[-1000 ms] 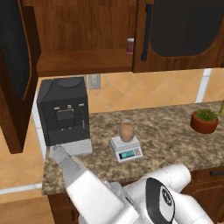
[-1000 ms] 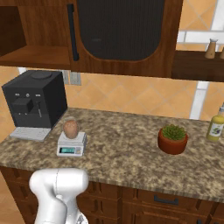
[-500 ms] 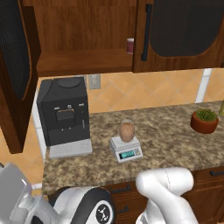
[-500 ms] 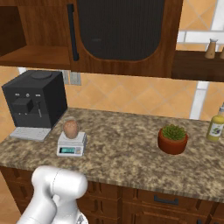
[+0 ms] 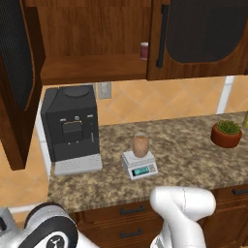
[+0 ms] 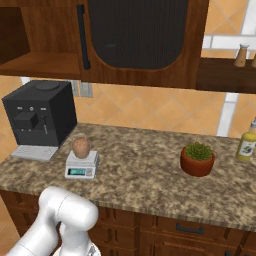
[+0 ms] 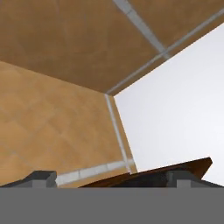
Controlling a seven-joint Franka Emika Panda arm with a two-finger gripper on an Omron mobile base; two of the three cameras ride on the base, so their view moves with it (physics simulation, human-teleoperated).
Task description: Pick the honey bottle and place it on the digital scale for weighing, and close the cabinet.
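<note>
A: Where's the small rounded tan-brown honey bottle [image 5: 140,146]?

B: At frame centre, upright on the flat top plate of the light grey digital scale [image 5: 139,164], just right of the big black coffee machine [image 5: 71,127]. So the weighing half looks done.

A: And the dark brown wooden wall cabinet [image 5: 92,46]?

B: Open; its left door [image 5: 18,82] hangs out at the upper left. Closing it is the step in hand.

A: The gripper [image 7: 109,177]?

B: Its tips show low in the hand view, wide apart with nothing between them, so it is open. Next it must reach that door and push it to.

Tan honey bottle [image 5: 140,146] upright on grey digital scale [image 5: 139,164], cabinet [image 5: 203,38] left door apparently open
</note>
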